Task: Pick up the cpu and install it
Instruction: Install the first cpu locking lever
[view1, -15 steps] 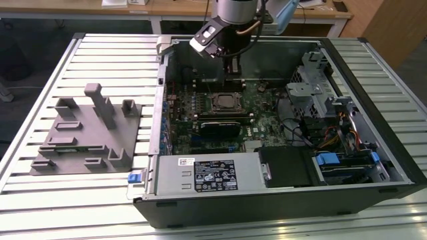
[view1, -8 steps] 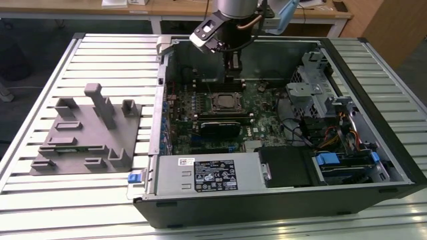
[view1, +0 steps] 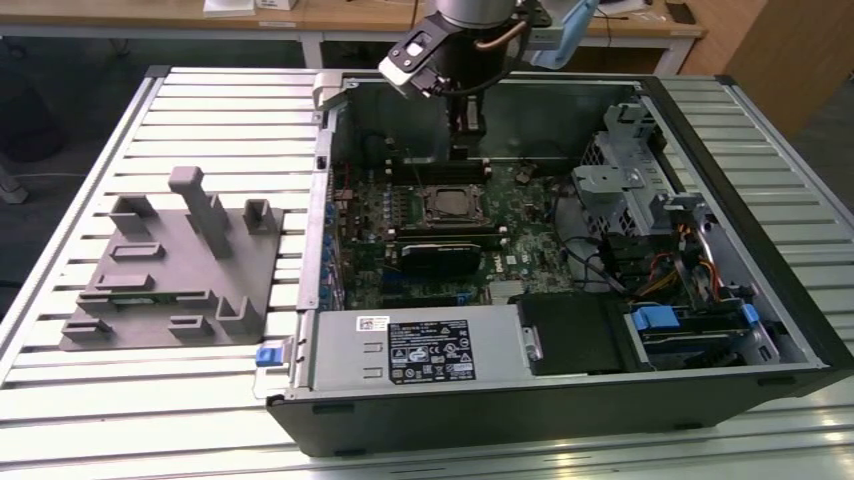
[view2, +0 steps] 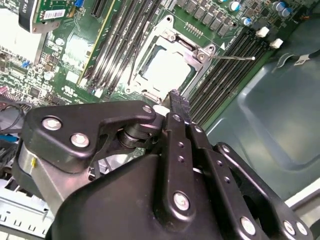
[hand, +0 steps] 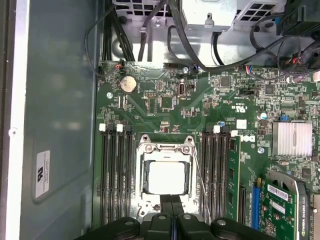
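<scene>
From my station, the slatted metal tabletop (view1: 200, 110) carries everything. An open computer case (view1: 787, 260) lies flat on it and takes up most of the exterior view's right. A grey fixture (view1: 160, 290) with upright blocks rests on the tabletop on the exterior view's left, just beside the case and apart from the arm.

Inside the case I see the green motherboard (hand: 165, 112), with dark memory slots running along two sides of the processor area.

The gripper (view1: 461, 155) hangs over the far part of the case, above the motherboard. In both wrist views its two black fingers are pressed together with only a thin seam between them, and I see nothing clamped there. In the first wrist view the gripper (hand: 172, 199) lines up with the near edge of the socket (hand: 165, 146). In the second wrist view the gripper (view2: 174, 95) sits just short of it.

The socket's metal frame surrounds the cpu (hand: 169, 177), whose pale square top lies flat inside the frame. The cpu (view2: 167, 70) is apart from the fingers. A thin wire lever (view2: 230, 57) sticks out sideways from the socket's corner.
</scene>
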